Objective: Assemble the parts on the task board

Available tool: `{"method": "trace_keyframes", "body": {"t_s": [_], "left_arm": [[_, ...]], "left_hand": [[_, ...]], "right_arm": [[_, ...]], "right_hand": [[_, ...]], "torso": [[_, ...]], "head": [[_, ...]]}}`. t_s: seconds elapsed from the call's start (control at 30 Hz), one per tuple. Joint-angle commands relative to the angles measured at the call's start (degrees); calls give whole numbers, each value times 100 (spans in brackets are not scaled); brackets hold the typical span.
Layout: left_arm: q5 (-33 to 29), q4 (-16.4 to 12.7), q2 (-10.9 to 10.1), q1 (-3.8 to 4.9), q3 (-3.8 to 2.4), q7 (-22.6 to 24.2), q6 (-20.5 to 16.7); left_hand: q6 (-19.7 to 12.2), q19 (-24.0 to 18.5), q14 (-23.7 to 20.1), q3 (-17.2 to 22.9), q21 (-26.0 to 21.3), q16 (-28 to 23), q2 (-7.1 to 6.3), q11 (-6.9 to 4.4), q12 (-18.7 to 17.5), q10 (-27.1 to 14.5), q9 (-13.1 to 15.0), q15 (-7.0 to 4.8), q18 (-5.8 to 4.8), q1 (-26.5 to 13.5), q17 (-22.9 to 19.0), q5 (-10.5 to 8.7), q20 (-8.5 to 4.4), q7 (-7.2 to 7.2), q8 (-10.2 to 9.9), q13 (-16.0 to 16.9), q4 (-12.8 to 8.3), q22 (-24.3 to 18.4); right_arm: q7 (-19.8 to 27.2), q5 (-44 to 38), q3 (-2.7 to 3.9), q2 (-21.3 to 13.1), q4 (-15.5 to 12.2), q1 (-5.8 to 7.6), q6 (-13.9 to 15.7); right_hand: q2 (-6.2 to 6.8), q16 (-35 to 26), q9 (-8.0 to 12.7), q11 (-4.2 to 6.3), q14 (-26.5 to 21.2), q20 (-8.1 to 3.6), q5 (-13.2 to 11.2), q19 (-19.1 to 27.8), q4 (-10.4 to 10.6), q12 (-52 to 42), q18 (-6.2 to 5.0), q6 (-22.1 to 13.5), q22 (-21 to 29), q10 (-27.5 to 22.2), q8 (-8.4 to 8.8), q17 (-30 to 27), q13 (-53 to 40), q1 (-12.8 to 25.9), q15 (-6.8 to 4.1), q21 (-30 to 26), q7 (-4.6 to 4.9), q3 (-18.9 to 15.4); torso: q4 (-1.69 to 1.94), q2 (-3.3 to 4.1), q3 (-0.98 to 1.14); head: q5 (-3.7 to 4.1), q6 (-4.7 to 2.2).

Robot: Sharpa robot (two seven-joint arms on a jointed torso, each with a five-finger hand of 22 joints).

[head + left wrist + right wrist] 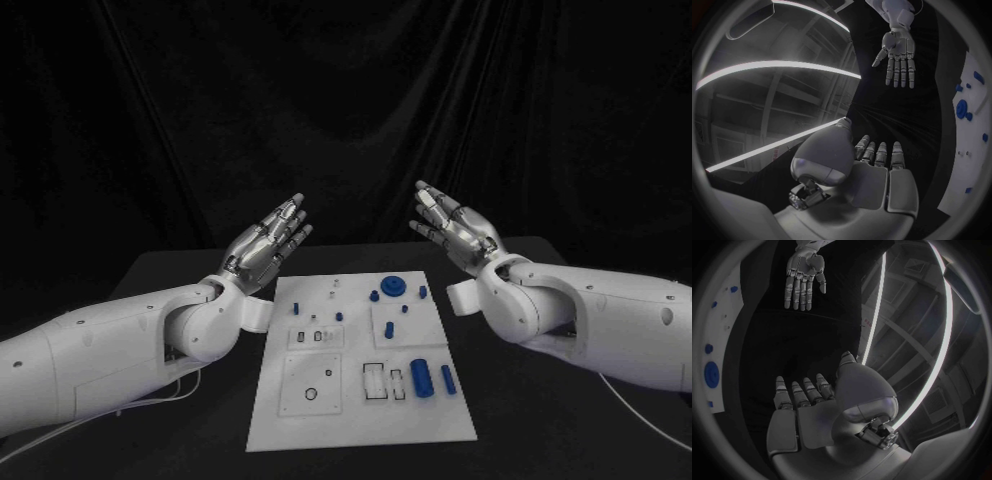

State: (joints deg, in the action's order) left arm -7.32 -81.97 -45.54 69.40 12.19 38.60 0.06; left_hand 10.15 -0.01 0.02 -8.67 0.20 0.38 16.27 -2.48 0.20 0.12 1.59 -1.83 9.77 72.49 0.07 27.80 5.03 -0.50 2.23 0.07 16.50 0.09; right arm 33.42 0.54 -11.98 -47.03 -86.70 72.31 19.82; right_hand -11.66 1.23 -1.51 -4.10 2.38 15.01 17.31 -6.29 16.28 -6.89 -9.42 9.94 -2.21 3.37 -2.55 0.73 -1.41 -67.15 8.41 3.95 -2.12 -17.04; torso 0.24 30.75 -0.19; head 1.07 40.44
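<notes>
The silver left hand (268,246) and silver right hand (459,226) are raised, fingers spread, holding nothing. The white rectangular task board (283,420) lies mid-desk between them, carrying small blue parts (421,378).

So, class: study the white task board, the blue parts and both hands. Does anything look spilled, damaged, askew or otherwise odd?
Nothing stands out. The task board lies flat on the table, with the blue parts on it. The left hand and right hand are raised above the table, fingers apart, holding nothing.
</notes>
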Motion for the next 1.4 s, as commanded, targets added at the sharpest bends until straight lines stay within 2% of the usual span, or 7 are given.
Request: {"method": "trace_keyframes", "body": {"t_s": [0.03,0.2,0.33,0.4,0.73,1.1,1.4], "left_arm": [[452,-95,-82,5,-6,521,333],[611,-296,-316,13,-6,358,402],[655,-695,-666,38,-7,367,278],[665,-865,-818,70,-7,391,210],[680,-1072,-1004,221,-7,383,113],[682,-1024,-1014,246,-6,466,169],[682,-915,-1005,246,-4,491,264]], "left_hand": [[-24,1,-2,-23,-20,-38,-7,64,-20,-12,0,81,55,94,-7,50,85,24,41,-7,0,-9],[-21,1,-2,-9,-20,-38,-31,167,-20,-12,0,160,61,363,-7,259,191,49,53,-7,-34,-9],[-6,1,-2,-2,-20,-38,-40,184,-20,-12,3,116,59,458,-7,342,185,46,60,-7,-47,-9],[11,1,-2,-1,-20,-38,-50,189,-20,-12,5,117,60,495,-7,378,182,42,67,-7,-56,-9],[28,1,-2,5,-20,-38,-66,100,-20,-12,5,24,56,612,-7,458,130,1,72,-7,-57,-9],[65,1,-2,22,-20,-38,-55,96,-20,-12,8,18,61,670,-7,550,79,-3,82,-7,-55,-9],[65,1,-2,47,-20,-38,-55,137,-20,-12,7,76,59,739,-7,623,104,25,79,-7,-81,-9]], "right_arm": [[-496,-687,9,-41,73,161,-438],[-1087,-1656,10,-112,173,547,-407],[-1506,-3284,10,-162,139,916,-311],[-1734,-4120,10,-142,133,1066,-290],[-2781,-8766,10,393,576,1417,-859],[-3297,-10249,10,941,949,1228,-1284],[-3455,-10562,11,1183,1167,948,-1480]], "right_hand": [[126,104,-11,-255,269,164,137,-289,-42,-335,-87,16,-52,202,-7,66,-50,-312,152,136,25,40],[339,1125,-95,-549,2595,177,264,-2687,-347,-1423,71,618,-493,995,-198,538,-199,-904,428,1218,397,92],[377,1767,-149,-473,4574,65,222,-4069,-620,-2229,-107,1269,-522,1865,-356,834,-236,-1381,113,1508,576,153],[410,1756,-190,-388,5340,-191,-273,-4913,-759,-2266,-115,1773,-470,2387,-450,879,-219,-1676,-152,1543,531,391],[672,2977,-360,52,8173,-1116,-619,-7407,-757,-1734,-109,3303,-930,4468,-718,1812,-222,-1763,-1068,2503,202,708],[1009,6330,-538,106,8379,-1248,-465,-7564,-861,-470,296,3836,-4888,5193,-473,5230,-244,-1573,-1182,6040,204,1221],[1117,6705,-610,121,8316,-1231,-391,-7356,-1078,-181,318,3964,-5430,5285,-391,5589,-239,-1757,-1184,6494,205,1538]], "torso": [[-18,-7,-3],[-25,2,-16],[15,37,-44],[32,95,-61],[98,266,-99],[274,708,-141],[439,880,-196]], "head": [[-9,128],[-19,256],[23,292],[34,315],[-3,414],[162,142],[302,70]]}}
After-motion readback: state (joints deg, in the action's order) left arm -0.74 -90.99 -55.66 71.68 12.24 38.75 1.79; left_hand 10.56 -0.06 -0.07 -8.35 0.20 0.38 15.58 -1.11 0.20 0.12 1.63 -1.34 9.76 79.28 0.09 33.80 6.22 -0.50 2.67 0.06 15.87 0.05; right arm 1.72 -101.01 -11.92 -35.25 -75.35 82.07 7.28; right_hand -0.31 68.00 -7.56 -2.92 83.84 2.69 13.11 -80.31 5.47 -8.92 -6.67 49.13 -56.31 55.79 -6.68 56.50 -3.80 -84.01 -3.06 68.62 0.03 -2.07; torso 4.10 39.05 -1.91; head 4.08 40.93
